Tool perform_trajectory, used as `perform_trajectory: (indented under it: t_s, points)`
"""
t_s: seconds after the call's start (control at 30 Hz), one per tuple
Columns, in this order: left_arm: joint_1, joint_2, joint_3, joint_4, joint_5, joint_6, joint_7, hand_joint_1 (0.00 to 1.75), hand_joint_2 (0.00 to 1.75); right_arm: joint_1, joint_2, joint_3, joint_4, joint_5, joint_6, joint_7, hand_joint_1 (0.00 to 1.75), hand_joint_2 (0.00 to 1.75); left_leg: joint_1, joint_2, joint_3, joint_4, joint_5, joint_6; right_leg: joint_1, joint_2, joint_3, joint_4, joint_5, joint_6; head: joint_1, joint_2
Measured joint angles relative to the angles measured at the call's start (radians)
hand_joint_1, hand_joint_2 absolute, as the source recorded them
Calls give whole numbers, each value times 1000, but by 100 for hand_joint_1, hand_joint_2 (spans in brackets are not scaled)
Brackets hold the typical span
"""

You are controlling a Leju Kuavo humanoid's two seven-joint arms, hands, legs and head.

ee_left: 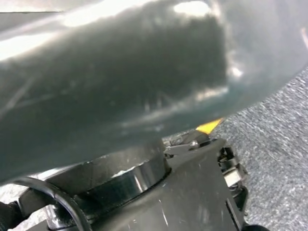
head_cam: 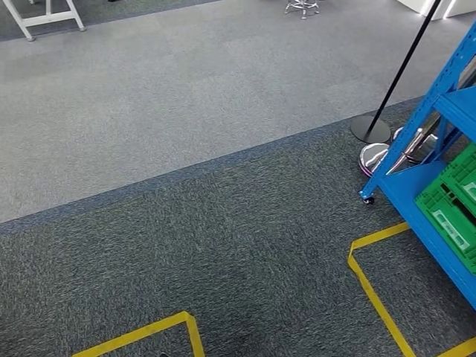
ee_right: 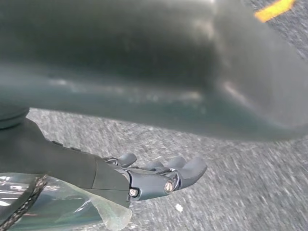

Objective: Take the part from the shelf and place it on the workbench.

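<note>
The blue shelf (head_cam: 443, 97) stands at the right edge of the head view, over dark carpet. Green crates (head_cam: 456, 204) sit on its lower level. Shiny metal pieces (head_cam: 413, 147) show through its frame near the bottom corner; I cannot tell which is the part. In the right wrist view my right hand (ee_right: 160, 177) hangs above the carpet with its fingers stretched out and nothing in them. In the left wrist view the dark housing of my left hand (ee_left: 203, 192) is blurred, and its fingers cannot be made out.
A black pole on a round base (head_cam: 370, 128) stands on the floor just left of the shelf, with a chrome dome (head_cam: 372, 157) beside it. Yellow tape lines (head_cam: 373, 294) mark the carpet. White table legs (head_cam: 47, 16) stand far left.
</note>
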Motion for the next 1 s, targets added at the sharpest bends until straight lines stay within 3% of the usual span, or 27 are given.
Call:
perform_trajectory:
  t_s: [0.07, 0.13, 0.2, 0.23, 0.3, 0.33, 0.37, 0.43, 0.5, 0.57, 0.63, 0.67, 0.7, 0.73, 0.8, 0.87, 0.93, 1.0]
  points:
    - [0, -2, 0, 0, 0, 0, -1, 0, 0, 1, 0, 0, 0, 0, 0, 0, 0, 0, 2, 25, 8, -14, 4, 9, 3, -46, -30, 49, -27, 8, 4, 0]
    - [2, -2, 0, 0, -2, -1, -2, 0, 0, -4, 0, 0, 0, 0, -1, 0, 0, 0, 2, 54, 14, -19, 1, 15, 3, -99, -98, 172, -82, 14, 8, 0]
    - [3, -2, 0, 0, -5, -3, -2, 0, 0, -4, 0, 0, 0, 2, -1, 0, 0, 0, 1, 83, 17, -19, -5, 15, -2, -112, -159, 276, -109, 21, 8, 0]
    - [3, -2, 0, 0, -7, -4, -2, 0, 0, -2, 0, 0, 0, 3, -2, 0, 0, 0, 2, 96, 20, -19, -8, 14, -5, -116, -164, 280, -97, 25, 8, 0]
    - [3, -2, 0, 0, -9, -6, -2, 0, 0, 1, 0, 0, 0, 4, -2, 0, 0, 0, 4, 118, 32, -18, -18, 7, -11, -137, -113, 175, -29, 31, 8, 0]
    - [3, -2, 0, 0, -9, -7, -2, 0, 0, 0, 0, 0, 0, 4, -2, 0, 0, 0, 2, 129, 38, -16, -25, 1, -10, -161, -75, 107, -4, 33, 9, 0]
    - [3, -2, 0, 0, -9, -8, -2, 0, 0, -2, 0, 0, 0, 5, -2, 0, 0, 0, 0, 138, 43, -14, -32, -5, -8, -181, -43, 53, 11, 29, 9, 0]
    - [1, -1, 0, 0, -9, -9, -2, 0, 0, -5, 0, 0, 0, 6, -1, -1, 0, 0, -6, 154, 51, -11, -43, -17, -1, -197, -19, 17, 4, 15, 9, 0]
    - [-3, -1, 0, 0, -10, -12, -1, 0, 0, -3, 0, 0, 0, 6, -2, -1, 0, 0, -3, 164, 61, -10, -52, -26, -1, -175, -17, 16, 0, -3, 7, 0]
    - [-4, -1, 0, 0, -10, -14, 0, 0, 0, -3, -1, 0, 0, 6, -3, -1, 0, 0, 3, 129, 51, 30, -81, -35, -2, -153, -10, 14, -3, -16, 4, 0]
    - [-2, -2, 0, 0, -10, -15, 1, 0, 0, -5, -1, -1, 0, 6, -3, -2, 0, 0, 5, 81, -9, 153, -135, -37, -1, -128, -3, 14, -7, -27, 1, 0]
    - [0, -1, 0, 0, -10, -15, 1, 0, 0, -6, -1, -1, 0, 6, -2, -2, 0, 0, 5, 72, -50, 225, -157, -36, 1, -114, 1, 14, -10, -31, 0, 0]
    - [2, -1, 0, 0, -10, -15, 2, 0, 0, -6, -1, -1, 0, 6, -2, -2, 0, 0, 5, 68, -85, 277, -163, -35, 3, -100, 6, 14, -13, -34, 0, 0]
    - [3, -1, 0, 0, -10, -15, 3, 0, 0, -5, -1, -1, 0, 6, -1, -2, 0, 0, 5, 67, -107, 296, -149, -31, 4, -84, 11, 14, -16, -36, 0, 0]
    - [3, 0, 0, 0, -10, -16, 6, 0, 0, -4, -1, -1, 0, 6, -2, -2, 0, 0, 3, 54, -103, 224, -66, -21, 6, -54, 24, 14, -23, -36, 0, 0]
    - [3, 1, 0, 1, -10, -16, 7, 0, 0, -4, 0, -1, 0, 6, -2, -2, 0, 0, 1, 1, -71, 102, 13, -9, 5, -28, 28, 14, -31, -31, 1, 0]
    - [4, 3, 1, 1, -9, -17, 8, 0, 0, -5, 1, -1, 0, 7, -2, -2, 0, 0, 0, -35, -52, 39, 27, -4, 0, -4, 21, 15, -33, -21, -3, 0]
    - [5, 4, 1, 1, -9, -17, 10, 0, 0, -3, 1, -1, 0, 8, -2, -1, 0, 0, 1, -22, -42, 18, 21, -3, -3, 16, 14, 11, -33, -7, -6, 0]
